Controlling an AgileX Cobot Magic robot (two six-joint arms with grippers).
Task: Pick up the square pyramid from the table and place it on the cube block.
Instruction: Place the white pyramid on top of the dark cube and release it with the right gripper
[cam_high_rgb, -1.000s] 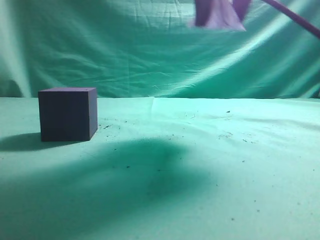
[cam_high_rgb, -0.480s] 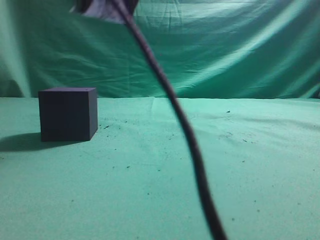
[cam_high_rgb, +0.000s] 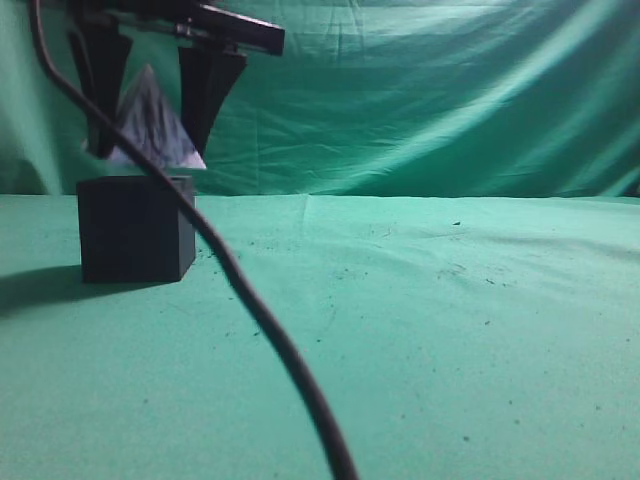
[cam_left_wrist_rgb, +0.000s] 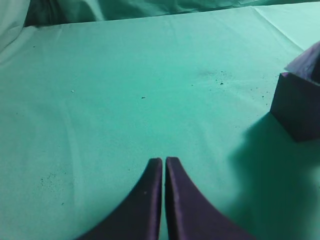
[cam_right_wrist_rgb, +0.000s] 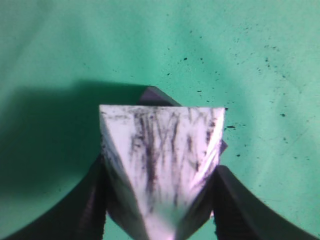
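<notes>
Holding the pyramid (cam_high_rgb: 150, 125) in my right gripper (cam_high_rgb: 152, 105) just over the cube (cam_high_rgb: 135, 228) — release off-centre and it slides off; left gripper (cam_left_wrist_rgb: 164, 165) closed, empty.

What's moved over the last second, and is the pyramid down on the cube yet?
The right gripper carried the pyramid leftward from upper right and lowered it over the cube. Its jaws still clamp it; whether its base touches the cube's top is unclear. The cable swung left. Cube and table unchanged.
</notes>
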